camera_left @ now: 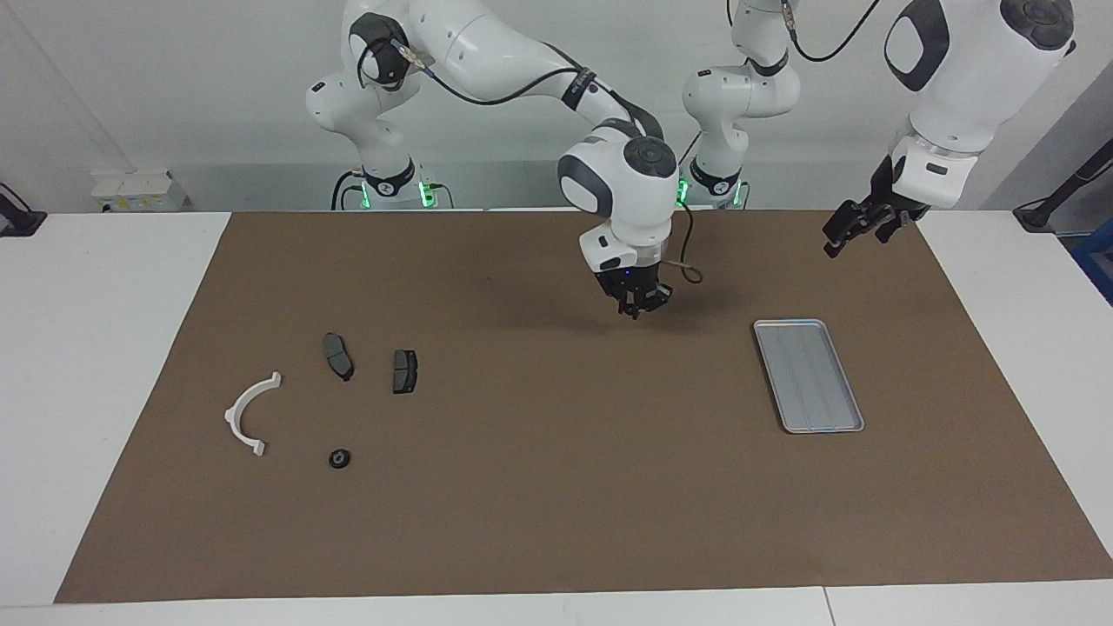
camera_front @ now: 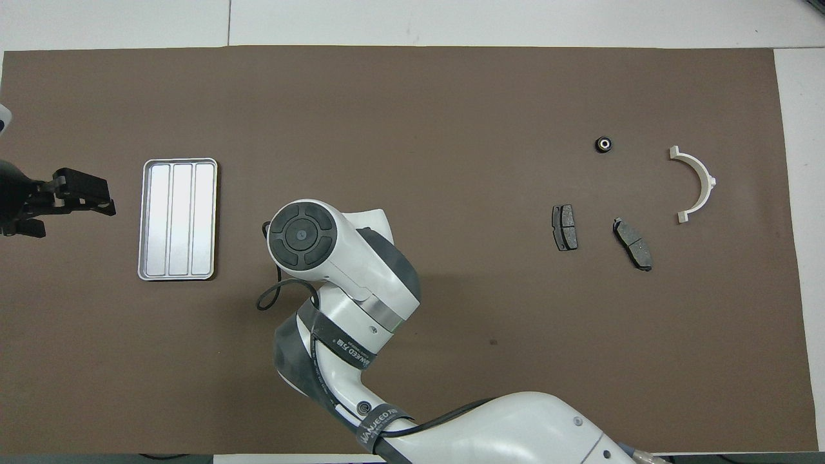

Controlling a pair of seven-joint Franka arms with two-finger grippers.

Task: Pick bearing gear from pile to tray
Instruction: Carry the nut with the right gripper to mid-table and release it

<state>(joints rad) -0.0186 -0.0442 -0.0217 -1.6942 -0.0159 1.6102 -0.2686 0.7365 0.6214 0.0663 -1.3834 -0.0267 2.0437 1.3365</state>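
One small black round bearing gear lies on the brown mat in the pile at the right arm's end of the table. The silver ribbed tray lies at the left arm's end, with nothing in it. My right gripper hangs shut over the bare mat, a short way from the tray toward the pile. Whether anything sits between its fingertips does not show. In the overhead view its own wrist hides it. My left gripper waits open, raised beside the tray at the mat's edge.
The pile also holds a white half-ring bracket and two dark brake pads, nearer to the robots than the gear. The right arm's cable loop dangles over the mat.
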